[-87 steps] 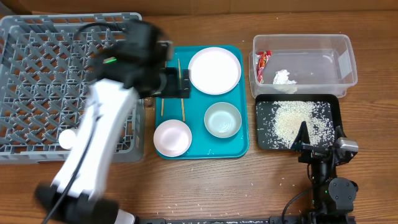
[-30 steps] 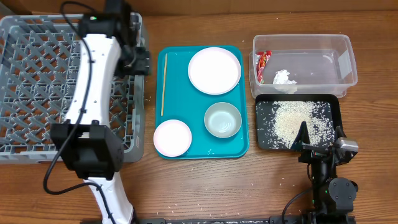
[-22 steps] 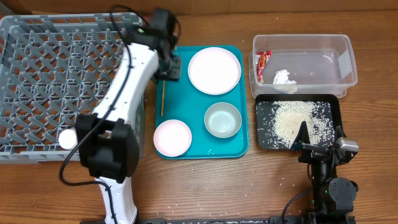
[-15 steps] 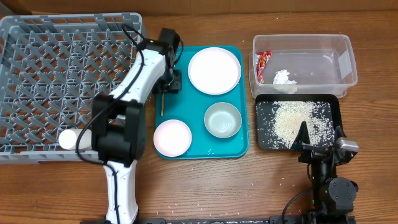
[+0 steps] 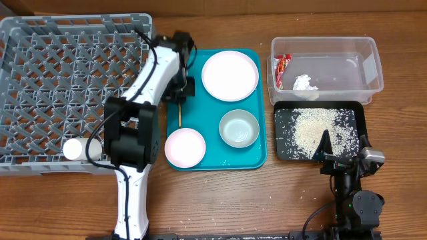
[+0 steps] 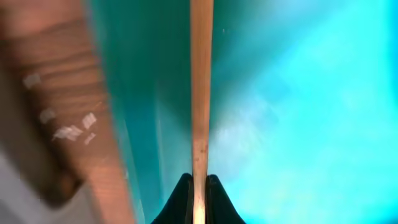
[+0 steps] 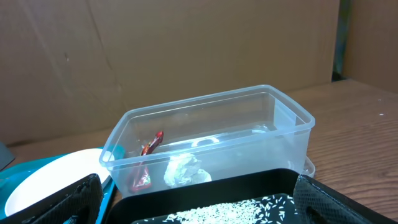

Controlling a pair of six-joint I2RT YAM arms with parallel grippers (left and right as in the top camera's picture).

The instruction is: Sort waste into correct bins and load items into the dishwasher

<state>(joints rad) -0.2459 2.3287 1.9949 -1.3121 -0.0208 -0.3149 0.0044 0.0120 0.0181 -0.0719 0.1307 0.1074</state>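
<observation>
My left gripper (image 5: 181, 90) is down at the left edge of the teal tray (image 5: 257, 160), shut on a thin wooden chopstick (image 5: 179, 113) that lies on the tray. In the left wrist view the chopstick (image 6: 201, 93) runs straight up from between the closed black jaws of that gripper (image 6: 199, 190). On the tray sit the white plate (image 5: 230, 75), a pale pink bowl (image 5: 185, 147) and a greenish bowl (image 5: 239, 128). A white cup (image 5: 72, 148) lies in the grey dishwasher rack (image 5: 40, 80). My right gripper (image 5: 342, 157) rests open at the black tray's near edge.
The clear tub (image 5: 347, 50) holds the red wrapper (image 5: 283, 67) and white tissue (image 5: 305, 83); both show in the right wrist view, wrapper (image 7: 146, 165) and tissue (image 7: 185, 171). Rice (image 5: 313, 128) fills the black tray (image 5: 283, 150). Stray grains dot the wooden table.
My left arm swung from over the rack to the tray's left edge and its jaws closed on the chopstick, which shifted slightly right. The right arm stayed still.
</observation>
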